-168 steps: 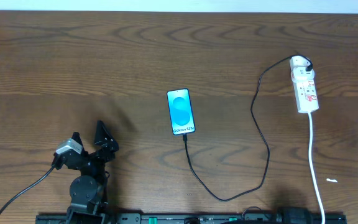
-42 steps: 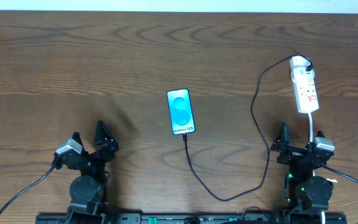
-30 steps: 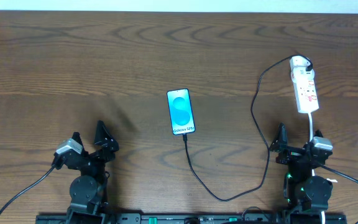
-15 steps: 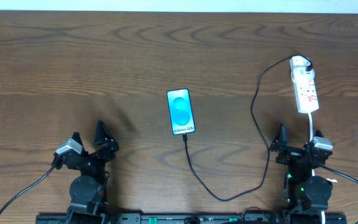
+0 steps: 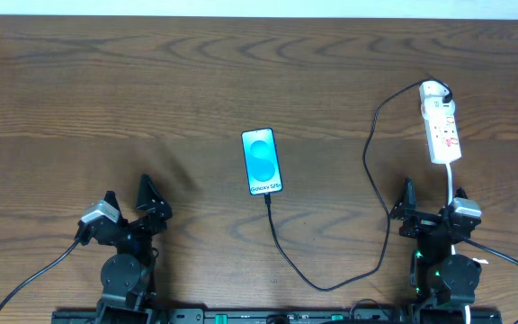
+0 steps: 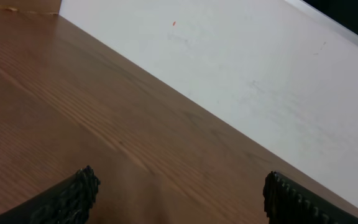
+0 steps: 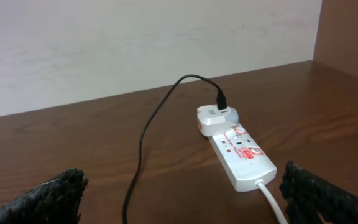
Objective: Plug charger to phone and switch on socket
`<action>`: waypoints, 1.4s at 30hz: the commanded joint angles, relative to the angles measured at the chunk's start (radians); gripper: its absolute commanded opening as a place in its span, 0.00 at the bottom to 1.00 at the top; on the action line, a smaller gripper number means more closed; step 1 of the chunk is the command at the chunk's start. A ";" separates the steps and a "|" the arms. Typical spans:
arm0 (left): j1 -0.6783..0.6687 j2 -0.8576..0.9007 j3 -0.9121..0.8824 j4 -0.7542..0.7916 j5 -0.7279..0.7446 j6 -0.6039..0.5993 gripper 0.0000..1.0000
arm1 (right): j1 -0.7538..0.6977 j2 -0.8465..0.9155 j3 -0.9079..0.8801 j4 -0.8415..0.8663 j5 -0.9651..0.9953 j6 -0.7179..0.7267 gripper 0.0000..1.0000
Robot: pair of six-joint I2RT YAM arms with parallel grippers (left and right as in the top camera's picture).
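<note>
- The phone (image 5: 263, 162) is laid flat, screen up, near the middle of the table (image 5: 151, 81); its labelled end is turned toward the near edge, so the port is faced toward the arms.
- The charger (image 5: 364, 155) is run from the phone's near end in a wide loop toward the near edge, then far and right to a white adapter (image 7: 215, 117) seated at the far end of the socket (image 5: 442, 130); the tip is touching the phone and is judged to be inserted, though the seating cannot be confirmed from above.
- The socket is laid lengthwise at the far right; its switches are too small to be read, so pressing 1 is judged to be the step left.
- The left gripper (image 5: 127, 193) is parked at the near left, jaws apart and empty; only bare wood and a white wall (image 6: 229, 56) are shown by its camera.
- The right gripper (image 5: 434, 196) is parked at the near right, jaws wide apart and empty, aimed at the socket; a reach for the switch is suited by this.
- The white cord (image 5: 450, 178) is run from the socket's near end past the right gripper; it and the black loop just left of it are judged to be the 2 snag risks; a small white scrap (image 5: 480, 262) is lying farther right.
</note>
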 commanded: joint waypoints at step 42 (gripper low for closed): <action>0.003 -0.006 -0.017 -0.067 0.301 0.354 0.98 | 0.007 -0.006 -0.002 -0.003 -0.006 -0.014 0.99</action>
